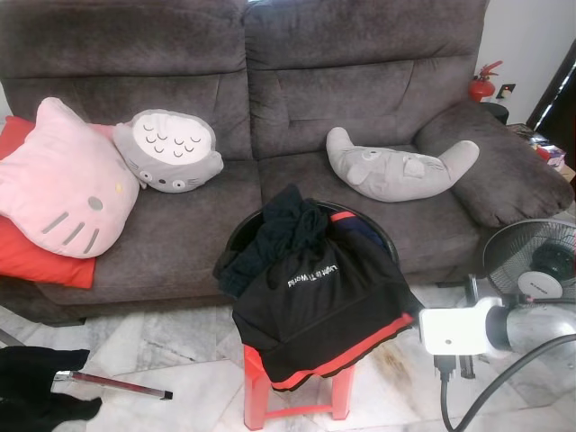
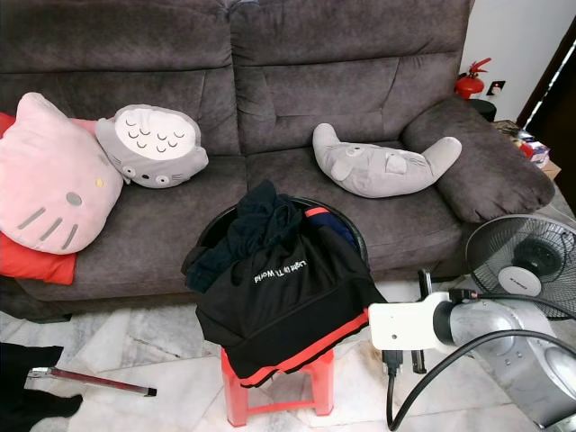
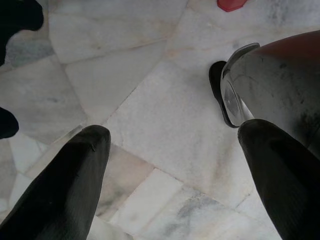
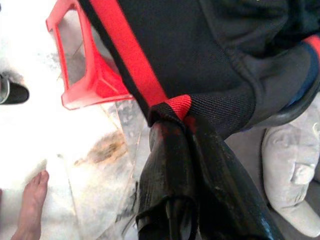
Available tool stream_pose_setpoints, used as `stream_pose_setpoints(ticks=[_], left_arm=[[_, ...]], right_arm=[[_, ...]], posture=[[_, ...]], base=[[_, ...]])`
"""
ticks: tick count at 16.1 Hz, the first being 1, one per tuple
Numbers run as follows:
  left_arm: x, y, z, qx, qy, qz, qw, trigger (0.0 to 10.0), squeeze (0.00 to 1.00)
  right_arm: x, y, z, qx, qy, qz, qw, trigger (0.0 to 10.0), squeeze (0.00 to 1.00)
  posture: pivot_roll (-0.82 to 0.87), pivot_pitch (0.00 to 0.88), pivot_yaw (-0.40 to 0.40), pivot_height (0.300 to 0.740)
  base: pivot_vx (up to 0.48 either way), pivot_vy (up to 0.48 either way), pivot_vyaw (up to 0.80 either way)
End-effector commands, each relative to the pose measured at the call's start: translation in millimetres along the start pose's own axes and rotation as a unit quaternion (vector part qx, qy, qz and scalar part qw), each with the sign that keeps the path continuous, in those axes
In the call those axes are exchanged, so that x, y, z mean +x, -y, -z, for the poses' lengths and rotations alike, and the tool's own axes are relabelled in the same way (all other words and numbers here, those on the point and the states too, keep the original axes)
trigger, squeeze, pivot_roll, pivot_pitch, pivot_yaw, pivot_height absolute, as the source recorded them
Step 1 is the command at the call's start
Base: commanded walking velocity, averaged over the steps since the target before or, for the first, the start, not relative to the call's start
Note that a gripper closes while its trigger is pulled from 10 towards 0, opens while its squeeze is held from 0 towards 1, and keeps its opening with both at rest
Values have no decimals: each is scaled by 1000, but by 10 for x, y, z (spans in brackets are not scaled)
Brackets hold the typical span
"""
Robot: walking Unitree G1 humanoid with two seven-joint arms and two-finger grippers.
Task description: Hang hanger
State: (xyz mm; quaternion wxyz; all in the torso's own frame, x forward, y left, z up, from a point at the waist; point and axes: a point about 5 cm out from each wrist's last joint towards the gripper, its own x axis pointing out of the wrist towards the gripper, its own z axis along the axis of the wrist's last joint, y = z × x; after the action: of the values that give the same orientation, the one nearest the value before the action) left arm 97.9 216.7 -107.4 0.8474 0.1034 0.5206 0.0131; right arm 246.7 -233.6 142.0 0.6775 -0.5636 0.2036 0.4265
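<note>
Floor: pale marble tiles [image 1: 180,360].
Sofa: grey sofa [image 1: 270,108] across the top.
Hanger: maroon hanger [image 1: 112,385], lower left.
Right gripper [image 4: 172,132]: clenched on black garment [image 1: 315,306], centre.
Left gripper [image 3: 175,150]: released.

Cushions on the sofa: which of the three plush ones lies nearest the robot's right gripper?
The long grey curved plush on the right seat; the round grey one and pink cat cushion lie far left of the right gripper.
</note>
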Motion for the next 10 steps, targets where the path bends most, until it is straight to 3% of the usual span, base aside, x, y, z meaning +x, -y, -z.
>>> stream_pose_setpoints(ticks=[1,2,3,10], left_arm=[[-18,80,84,9,-15,16,1000,10000,0],[-18,80,85,9,-16,17,1000,10000,0],[-18,79,85,10,-16,17,1000,10000,0],[-16,80,80,7,-16,21,1000,10000,0]], right_arm=[[25,-36,15,3,-8,-10,1000,10000,0],[24,-29,-1,6,-5,-9,1000,10000,251],[26,-23,-22,13,1,-9,1000,10000,1000],[-117,127,47,10,-21,29,999,10000,1000]], posture=[[-157,45,17,740],[-157,45,17,740],[-157,43,18,740],[-161,54,18,740]], base=[[0,0,0],[0,0,0],[0,0,0],[0,0,0]])
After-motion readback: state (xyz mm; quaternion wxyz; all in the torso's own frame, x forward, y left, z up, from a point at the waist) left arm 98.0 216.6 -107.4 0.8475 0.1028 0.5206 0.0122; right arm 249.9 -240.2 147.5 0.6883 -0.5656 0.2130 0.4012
